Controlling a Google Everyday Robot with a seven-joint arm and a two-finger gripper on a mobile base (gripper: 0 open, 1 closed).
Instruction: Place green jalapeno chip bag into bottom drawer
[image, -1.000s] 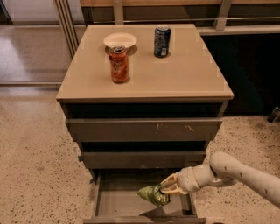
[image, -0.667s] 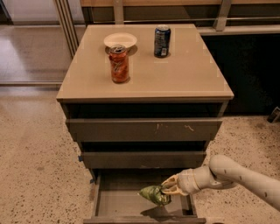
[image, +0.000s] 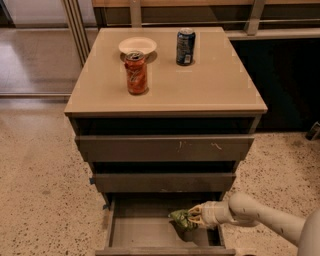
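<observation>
The green jalapeno chip bag (image: 182, 218) is a small crumpled green foil bag held over the inside of the open bottom drawer (image: 135, 231), right of its middle. My gripper (image: 195, 218) reaches in from the right on a pale arm and is shut on the bag's right end. The bag hangs just above the drawer's grey floor; I cannot tell whether it touches it.
A red soda can (image: 136, 73), a white bowl (image: 137, 45) and a dark blue can (image: 185, 46) stand on the cabinet top (image: 210, 90). The scratched upper drawer (image: 165, 148) and the middle drawer (image: 162, 182) sit above. Speckled floor lies around.
The gripper and the bag have moved slightly right and down into the bottom drawer. The cans and bowl have not moved.
</observation>
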